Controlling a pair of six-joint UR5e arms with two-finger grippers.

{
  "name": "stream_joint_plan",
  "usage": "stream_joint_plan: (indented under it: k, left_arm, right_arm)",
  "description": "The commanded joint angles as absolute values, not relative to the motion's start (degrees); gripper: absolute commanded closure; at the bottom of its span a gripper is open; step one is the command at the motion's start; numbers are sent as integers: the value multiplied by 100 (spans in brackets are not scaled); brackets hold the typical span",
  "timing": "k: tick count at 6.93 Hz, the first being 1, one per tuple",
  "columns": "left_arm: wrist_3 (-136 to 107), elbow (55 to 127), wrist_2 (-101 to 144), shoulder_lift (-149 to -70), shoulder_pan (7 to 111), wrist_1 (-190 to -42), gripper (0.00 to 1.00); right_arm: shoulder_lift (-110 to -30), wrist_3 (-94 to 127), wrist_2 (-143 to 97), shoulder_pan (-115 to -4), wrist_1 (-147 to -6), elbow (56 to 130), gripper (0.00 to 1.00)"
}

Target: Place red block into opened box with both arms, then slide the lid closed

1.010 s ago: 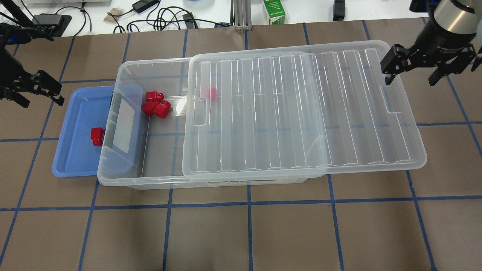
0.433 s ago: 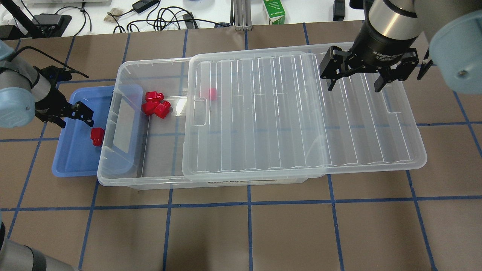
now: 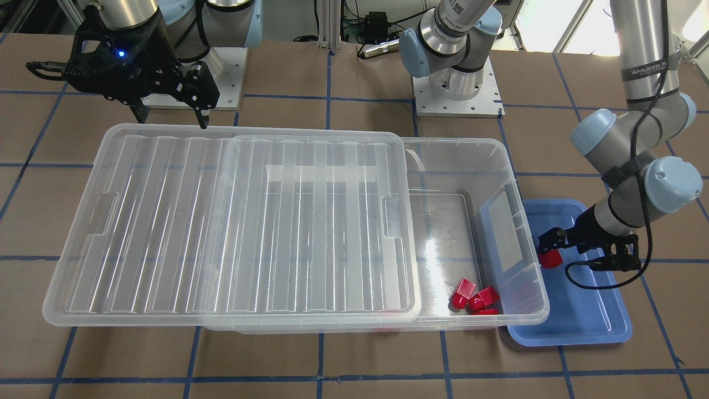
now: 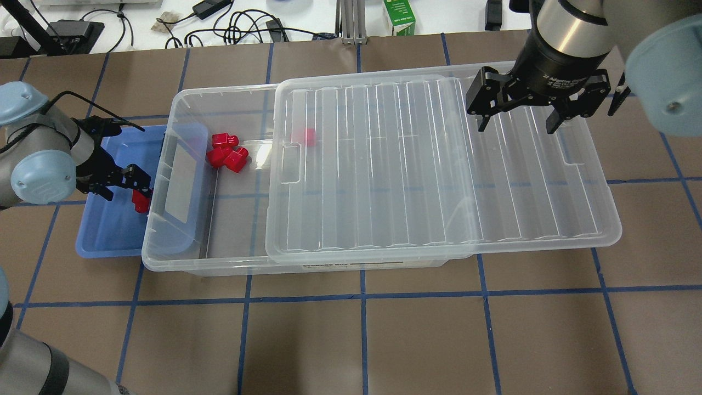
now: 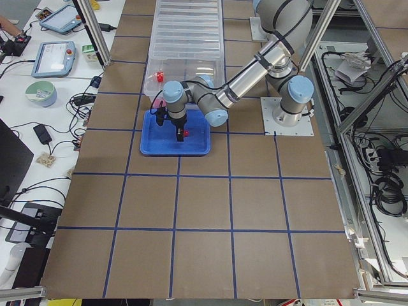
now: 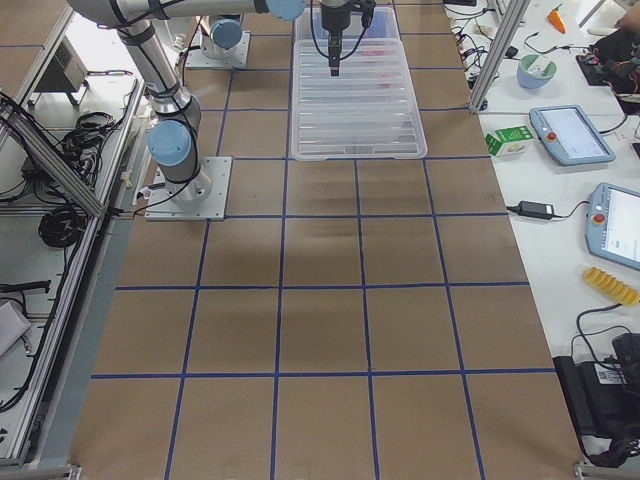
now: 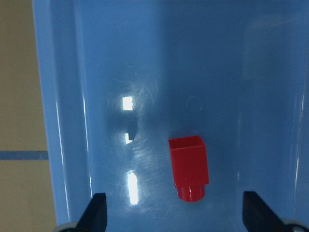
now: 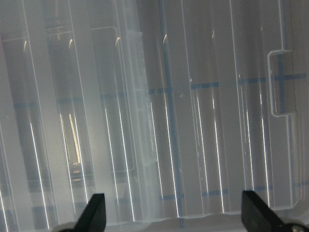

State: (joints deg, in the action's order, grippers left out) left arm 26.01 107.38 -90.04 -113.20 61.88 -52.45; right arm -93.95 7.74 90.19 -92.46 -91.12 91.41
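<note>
Brown paper with a blue tape grid covers the table (image 3: 354, 354). In the front-facing view the clear box (image 3: 501, 148) sits mid-frame. The ribbed lid (image 3: 166, 221) is slid left, leaving the box's right end uncovered, where several red blocks (image 3: 475, 299) cluster at lower right. Just beside that end, the blue tray (image 3: 587, 327) holds the red block (image 3: 551, 259).

Overhead, the right gripper (image 4: 516, 129) hangs spread wide above the lid's upper right.

In the left wrist view the left gripper (image 7: 176, 210) is parted. Its fingers flank the glossy block at lower centre without touching it: a square body with a narrower round stub.
</note>
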Motion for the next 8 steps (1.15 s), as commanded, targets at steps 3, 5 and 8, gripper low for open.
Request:
stream_joint_plan:
  k: [3, 5, 8]
  left_arm:
    - [2470, 10688, -8956, -11435, 6196, -5107, 96]
    - [2487, 10609, -8965, -11260, 6196, -5185, 100]
    - [2444, 9119, -8948, -10497, 6380, -7874, 100]
  right_arm:
    - [-9396, 773, 9035, -9246, -9105, 9141, 0]
    - [-9396, 773, 9035, -9246, -9105, 9141, 0]
    - [-9396, 773, 9026, -9246, -9114, 9141, 0]
